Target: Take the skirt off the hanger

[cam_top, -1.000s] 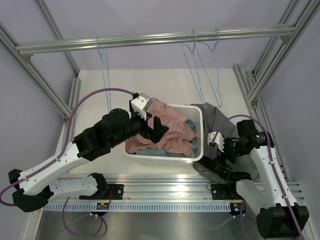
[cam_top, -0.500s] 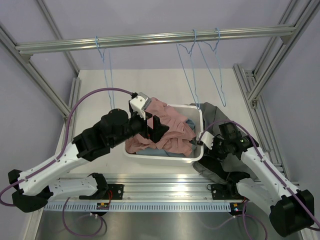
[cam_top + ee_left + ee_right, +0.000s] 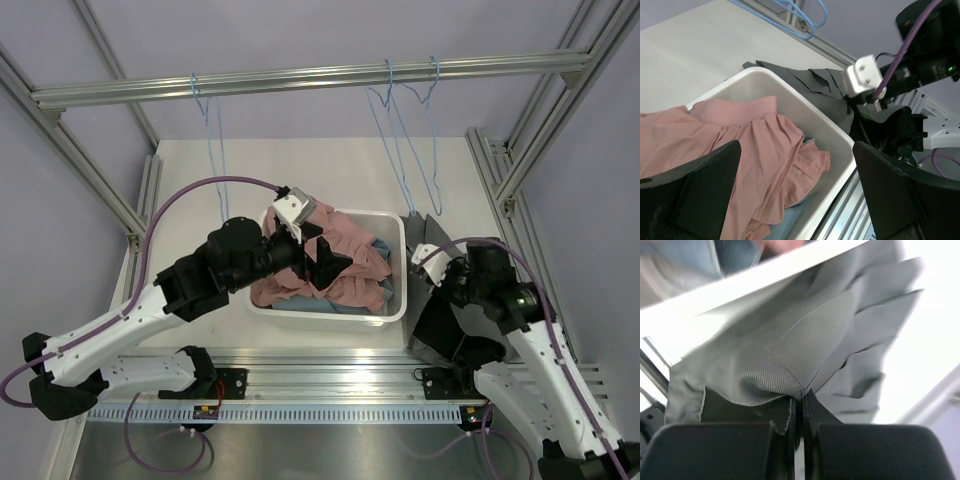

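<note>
a dark grey pleated fabric skirt (image 3: 810, 335) is pinched between the tightly closed right fingers (image 3: 796, 416). a ridge of cloth bunches just above their tips and the rest drapes away beyond them. the grip is on a fold rather than an edge, probably so the whole garment lifts as one piece. from overhead the skirt hangs as a dark wedge just beside the outer wall of a white rectangular plastic bin (image 3: 330, 318), and its lower end seems to reach the pale surface (image 3: 300, 170). thin blue wire hangers (image 3: 390, 140) dangle from a metal rail (image 3: 300, 78) well beyond the fingers and look bare (so the skirt seems already free of its hanger). the left fingers (image 3: 325, 262) are spread wide and hold nothing. they hover above a crumpled pink garment (image 3: 745, 145) inside the bin, likely parked there to stay out of the way.
</note>
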